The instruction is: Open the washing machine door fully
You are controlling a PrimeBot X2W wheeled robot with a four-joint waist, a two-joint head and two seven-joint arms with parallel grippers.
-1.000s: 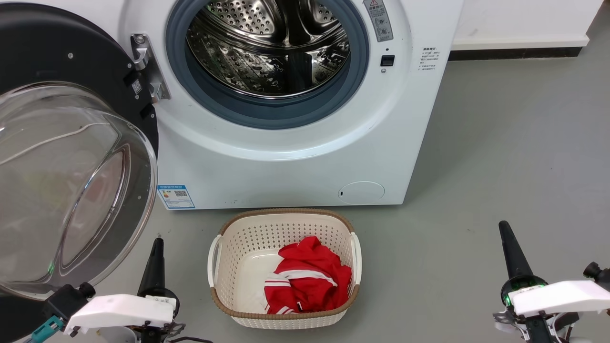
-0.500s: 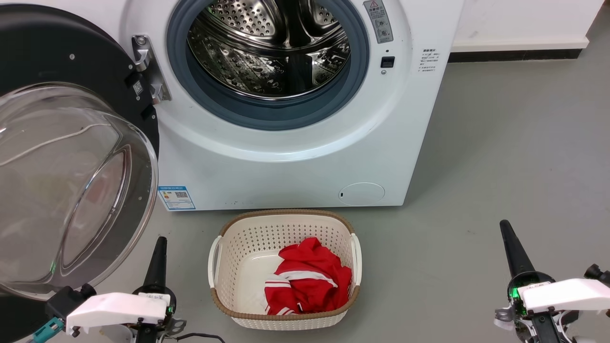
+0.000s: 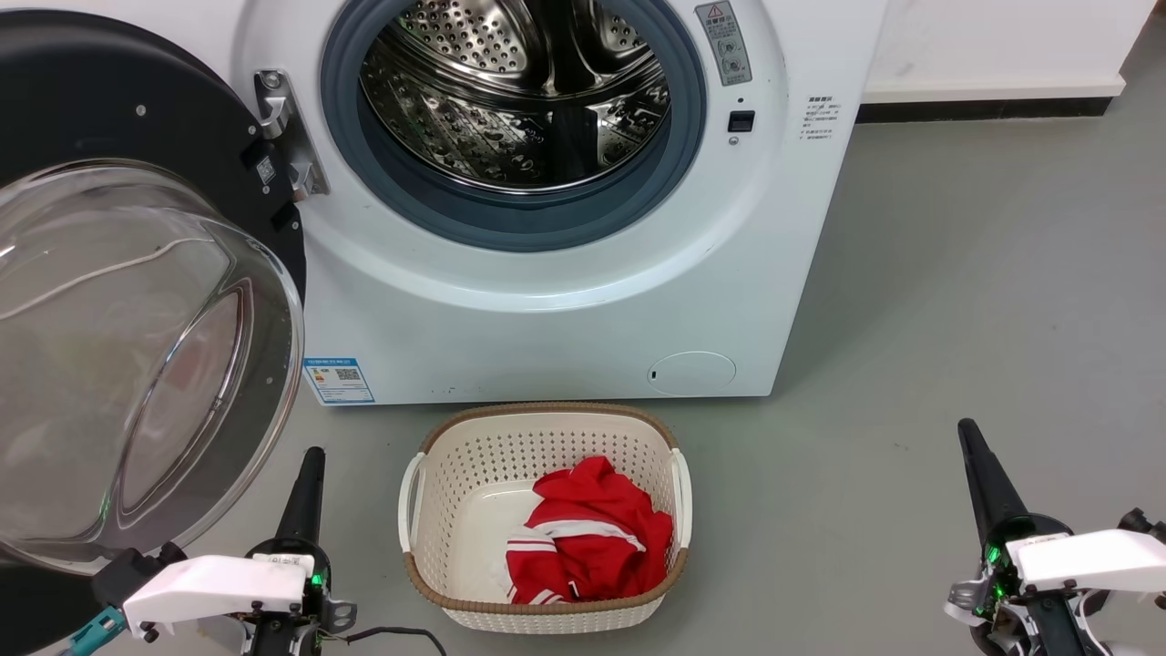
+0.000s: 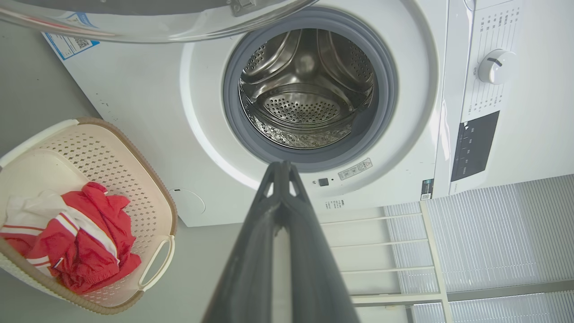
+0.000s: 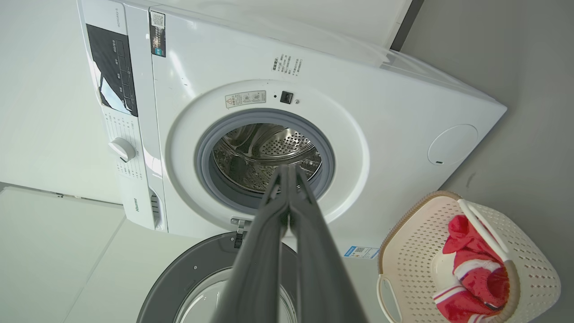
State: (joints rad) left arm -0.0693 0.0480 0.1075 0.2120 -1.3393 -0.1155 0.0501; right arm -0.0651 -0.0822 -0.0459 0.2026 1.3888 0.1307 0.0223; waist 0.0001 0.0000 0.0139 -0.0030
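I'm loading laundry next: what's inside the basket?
A crumpled red garment with white stripes lies in the basket. Anything beneath the garment is covered.

The black, glass-bowled washing machine door (image 3: 137,301) stands swung wide open left of the white washing machine (image 3: 565,301).

Before the washing machine (image 3: 565,301), the laundry basket (image 3: 547,428) sits on the floor (image 3: 911,319) with a garment (image 3: 592,538) in it. The washing machine door (image 3: 137,346) stands out to the machine's left. My left claw (image 3: 312,460) hangs before the machine's left edge, my right claw (image 3: 968,435) before and well right of it.
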